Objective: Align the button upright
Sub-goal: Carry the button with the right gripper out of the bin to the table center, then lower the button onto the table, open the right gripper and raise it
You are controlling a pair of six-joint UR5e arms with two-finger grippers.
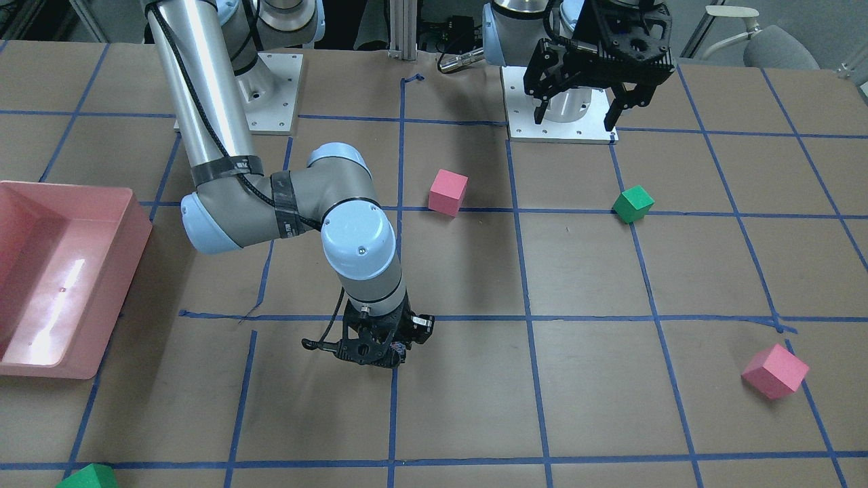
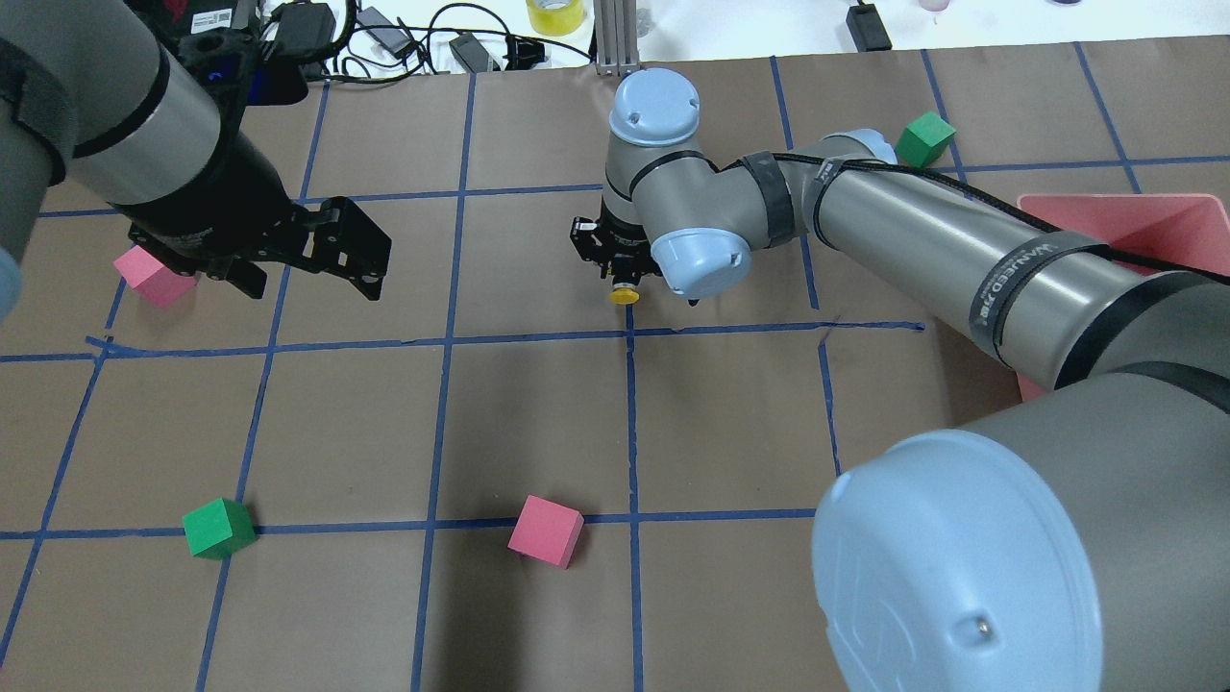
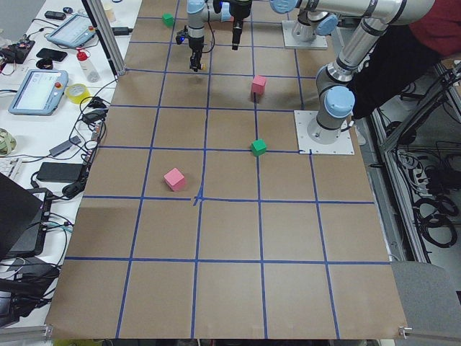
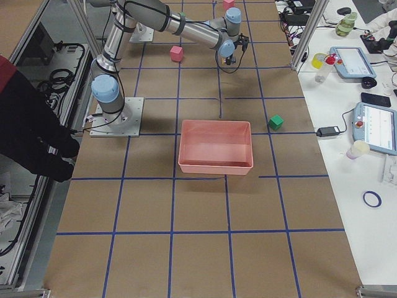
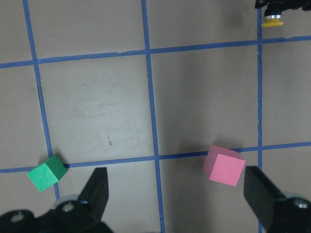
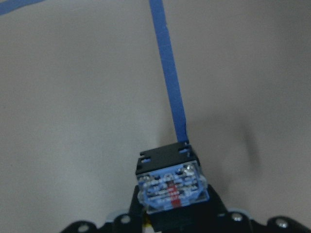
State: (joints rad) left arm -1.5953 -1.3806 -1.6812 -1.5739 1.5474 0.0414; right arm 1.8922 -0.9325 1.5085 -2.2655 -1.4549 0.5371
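So the right gripper [image 2: 618, 274] is down low over the middle of the table [image 2: 538, 423], and its fingers look clamped on the button [image 2: 625, 295]. From overhead only the yellow cap pokes out from under the gripper on the robot's side. The right wrist cam shows the other end of the button, the grey-blue block base with its terminals facing up toward the lens, right at the end of a blue tape line [image 6: 167, 73]. That tells me the button is on its side in the grip, not upright. I can't tell whether it's touching the paper or hanging just above it. The left gripper [image 1: 576, 115] is parked well apart, back near its own base, fingers spread wide with nothing between them, so it's out of this one. My read is that the grasp is done and the reorient is the step in hand. The next move is probably to let go of the button, still on its side. The pink cube [image 2: 546, 531] and green cube [image 2: 219, 528] are nowhere near, so no clutter worries.
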